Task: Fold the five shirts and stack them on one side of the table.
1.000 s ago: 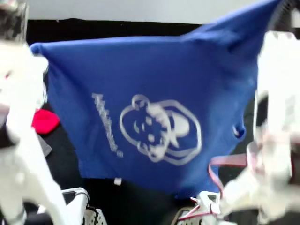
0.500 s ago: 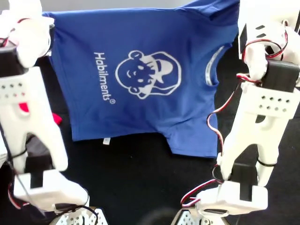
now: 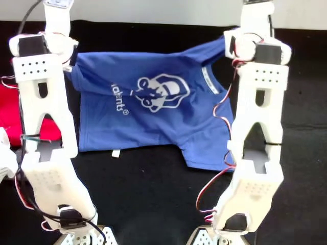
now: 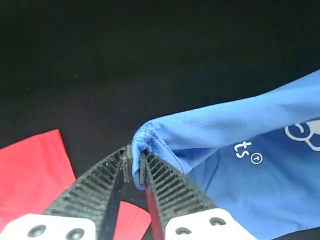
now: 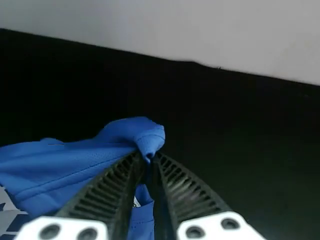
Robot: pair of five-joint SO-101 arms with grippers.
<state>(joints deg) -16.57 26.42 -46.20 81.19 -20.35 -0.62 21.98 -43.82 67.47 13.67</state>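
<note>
The red shirt [image 3: 9, 115] lay at the left edge of the counter [image 3: 153, 204], flat and straight-edged in the left wrist view [image 4: 30, 172]. It may already have been folded and set aside, though that could not be told for sure.

Just beside it, the left gripper [image 4: 134, 162] was pressed together on a bunched corner of the blue shirt [image 3: 153, 117], at the far end of its hem. The blue shirt lay sideways across the far middle of the counter, print up, with the hem toward the left arm and the collar toward the right. Its near half rested on the black surface, with one sleeve [image 3: 209, 153] poking out toward the arm bases. Its far edge was raised and drawn fairly taut between the two arms. On the right, the right gripper [image 5: 146, 159] pinched a fold of blue cloth at the far shoulder or sleeve.

By my judgement the task was at an early stage. The blue shirt was spread out and held by both far corners but not yet folded. The likely next step was bringing that raised edge over toward the near side. A grey cloth had also shown under the red shirt, so a stack seemed to have been begun there.
</note>
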